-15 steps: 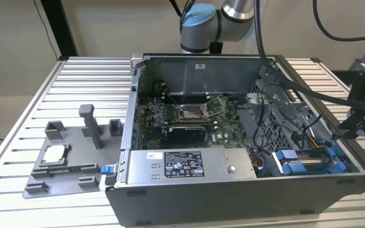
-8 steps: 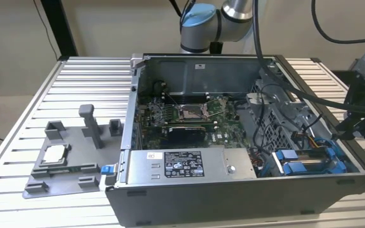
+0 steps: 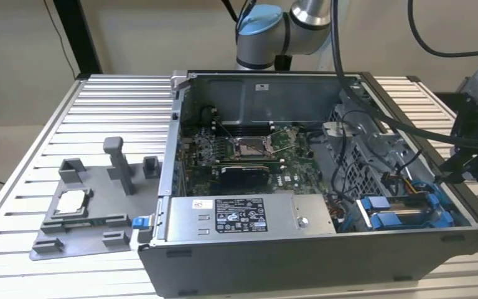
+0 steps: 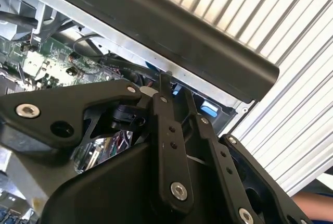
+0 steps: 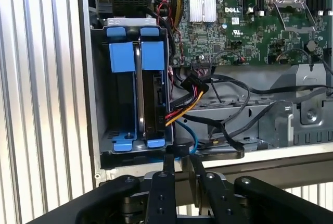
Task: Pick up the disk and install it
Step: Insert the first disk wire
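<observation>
One flat hard disk in a bright blue plastic carrier (image 3: 376, 204) already seated low in a corner of the open dark grey computer case (image 3: 305, 265), towards the exterior view's right, with a second blue carrier (image 3: 386, 219) just beside it. Outside the case wall there, the black end effector (image 3: 448, 174), near the disk but apart from it. On the slatted aluminium bench (image 3: 98, 99), at the exterior view's left, a grey moulded fixture (image 3: 98, 227) bearing a small square silver chip (image 3: 71, 202). In the first wrist view, disk (image 5: 153, 99) upright and edge-on in the metal drive cage (image 5: 98, 88), in the slot farther from the case wall; red, yellow and black cables (image 5: 190, 96) crowding its edge. End effector (image 5: 179, 156) fingers open, pinching nothing. Likely trouble from here: catching those cables or the case wall on any inward move, so tugging a plug loose or unseating the carrier. In the second wrist view, open black linkage (image 4: 171, 91) near the case's black rim (image 4: 208, 41), green motherboard (image 4: 57, 67) beyond.
</observation>
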`<action>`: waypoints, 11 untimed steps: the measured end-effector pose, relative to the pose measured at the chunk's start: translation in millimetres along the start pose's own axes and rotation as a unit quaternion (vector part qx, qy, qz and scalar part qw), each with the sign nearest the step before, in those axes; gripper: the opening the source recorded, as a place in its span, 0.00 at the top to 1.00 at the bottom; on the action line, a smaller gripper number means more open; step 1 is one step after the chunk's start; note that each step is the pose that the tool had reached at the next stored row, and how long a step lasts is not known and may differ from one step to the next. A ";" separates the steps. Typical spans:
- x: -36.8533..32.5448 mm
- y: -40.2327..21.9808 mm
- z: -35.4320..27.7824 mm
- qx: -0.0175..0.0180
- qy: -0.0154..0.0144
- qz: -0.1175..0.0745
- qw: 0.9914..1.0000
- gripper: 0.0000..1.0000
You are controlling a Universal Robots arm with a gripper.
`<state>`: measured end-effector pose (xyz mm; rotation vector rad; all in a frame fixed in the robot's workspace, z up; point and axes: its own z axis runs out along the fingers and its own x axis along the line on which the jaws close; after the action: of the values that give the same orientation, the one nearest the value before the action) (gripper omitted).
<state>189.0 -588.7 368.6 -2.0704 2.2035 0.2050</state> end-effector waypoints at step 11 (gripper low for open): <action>0.1 0.6 0.1 0.000 0.000 0.000 1.000 0.00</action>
<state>188.4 -588.7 368.6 -2.0703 2.2034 0.2051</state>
